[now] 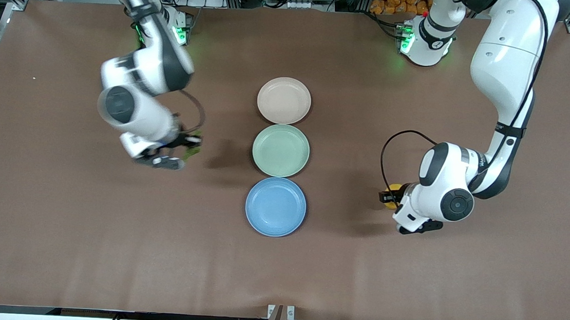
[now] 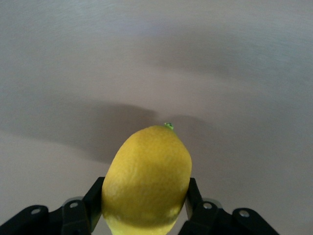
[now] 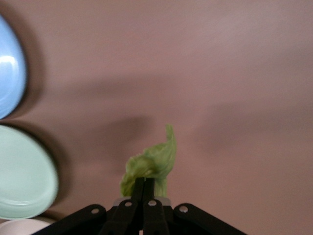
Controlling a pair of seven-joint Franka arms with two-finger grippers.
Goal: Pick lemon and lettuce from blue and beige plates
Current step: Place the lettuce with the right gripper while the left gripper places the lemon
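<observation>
Blue plate (image 1: 275, 207) sits empty, like the beige plate (image 1: 284, 100). Left claw (image 2: 146, 215) squeezes the lemon (image 2: 147, 180) over the bare counter (image 1: 66, 246), and right claw (image 3: 145, 193) pinches the lettuce (image 3: 151, 161), so both foods look picked up.

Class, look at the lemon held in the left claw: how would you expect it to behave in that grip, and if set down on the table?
The lemon looks firm: it keeps its oval shape between the left claw fingers, so it probably won't squash. Its smooth, curved skin may slip in a loose pinch. Being rounded, it would likely roll on the bare table.
</observation>
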